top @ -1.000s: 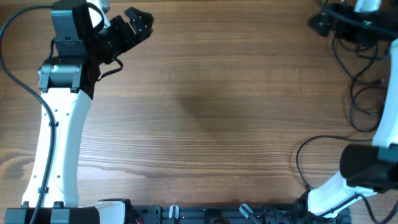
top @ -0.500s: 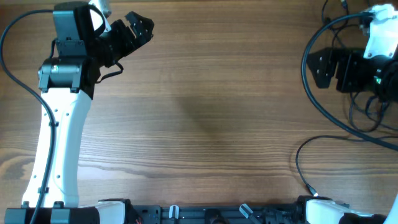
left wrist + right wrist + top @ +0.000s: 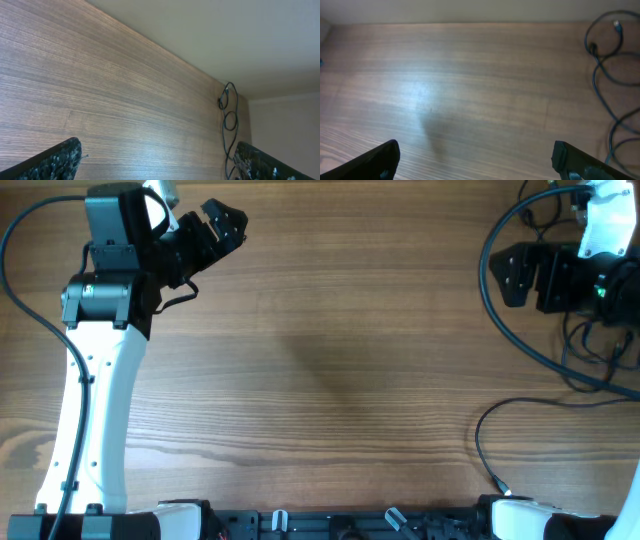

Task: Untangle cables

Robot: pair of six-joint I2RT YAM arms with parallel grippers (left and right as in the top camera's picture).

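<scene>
The tangled black cables (image 3: 566,350) lie at the far right edge of the wooden table (image 3: 350,360), in thin loops that cross one another below the right arm's dark wrist block. In the right wrist view the same cables run down the right side of the frame as several stacked, overlapping curves, with a small plug end at the top; how the strands cross cannot be told. In the left wrist view they appear as a small chain of loops at the far end of the tabletop, close to the pale wall.

The right gripper (image 3: 508,277) hangs above the table just to the left of the cables, not touching them. Its fingers (image 3: 375,162) sit at the two lower corners of its own camera view, spread wide, with only bare wood between them. A thicker black cord (image 3: 487,280) arcs around this gripper.

The left gripper (image 3: 228,218) is at the far left corner, well apart from the cables. Its fingers (image 3: 52,161) are likewise spread wide, with nothing between them.

Another thin black lead (image 3: 478,435) curls on the wood near the right arm's base.
</scene>
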